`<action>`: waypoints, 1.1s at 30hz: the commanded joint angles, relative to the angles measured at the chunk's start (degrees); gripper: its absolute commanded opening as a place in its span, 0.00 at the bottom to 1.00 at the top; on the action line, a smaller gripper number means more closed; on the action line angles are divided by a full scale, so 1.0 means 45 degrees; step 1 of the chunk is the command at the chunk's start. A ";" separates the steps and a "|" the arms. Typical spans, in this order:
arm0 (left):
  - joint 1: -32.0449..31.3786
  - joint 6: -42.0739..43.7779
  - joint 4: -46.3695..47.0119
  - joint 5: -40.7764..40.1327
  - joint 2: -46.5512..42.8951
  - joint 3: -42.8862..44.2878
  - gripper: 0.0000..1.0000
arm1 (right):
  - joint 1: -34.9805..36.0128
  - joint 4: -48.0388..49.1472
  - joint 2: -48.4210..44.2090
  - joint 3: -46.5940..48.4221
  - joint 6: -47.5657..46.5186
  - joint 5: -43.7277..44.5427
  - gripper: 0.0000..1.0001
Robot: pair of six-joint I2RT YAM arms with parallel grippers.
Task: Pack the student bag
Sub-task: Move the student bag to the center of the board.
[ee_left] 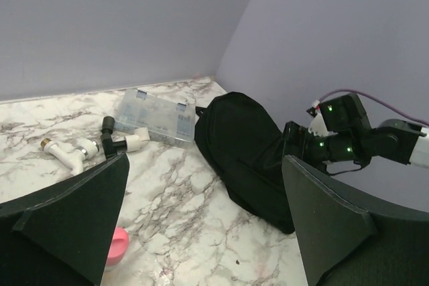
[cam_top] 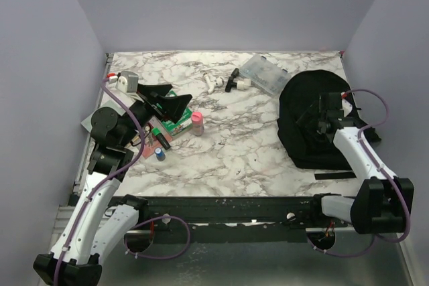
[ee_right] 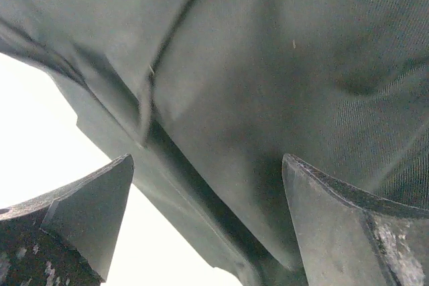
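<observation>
The student bag point(cam_top: 303, 122) is a black fabric backpack lying flat on the right side of the marble table point(cam_top: 234, 145). My right gripper point(cam_top: 322, 120) hangs over its middle, fingers pointing down at it. In the right wrist view the bag's dark fabric point(ee_right: 268, 65) fills almost everything, very close. My right gripper point(ee_right: 208, 172) is open there, with a fold of fabric running between the fingers and not pinched. My left gripper point(cam_top: 164, 98) is open at the left over a pile of small items. In the left wrist view my left gripper point(ee_left: 206, 179) holds nothing and faces the bag point(ee_left: 244, 142).
A clear compartment box point(cam_top: 265, 74) lies at the back, with white pipe fittings point(cam_top: 214, 84) beside it. A pink-capped bottle point(cam_top: 197, 122), a green box point(cam_top: 175, 123) and a blue-capped item point(cam_top: 159, 153) sit under the left arm. The white device point(cam_top: 127, 80) at the back left is my left wrist camera.
</observation>
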 commanded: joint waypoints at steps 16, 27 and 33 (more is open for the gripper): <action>-0.0200 -0.0198 -0.0314 0.0312 0.0651 0.0468 0.99 | 0.8157 0.2388 0.0859 -0.1020 0.3559 -0.4764 0.96; -0.1027 -0.0069 -0.1514 0.0199 0.1803 0.1165 0.99 | 0.7328 -0.0925 0.0482 0.1628 -0.0560 0.0482 0.99; -0.3401 -0.0206 -0.2984 -0.2585 0.2309 0.1541 0.98 | 0.4074 -0.0432 -0.0282 0.1001 -0.1217 -0.0962 1.00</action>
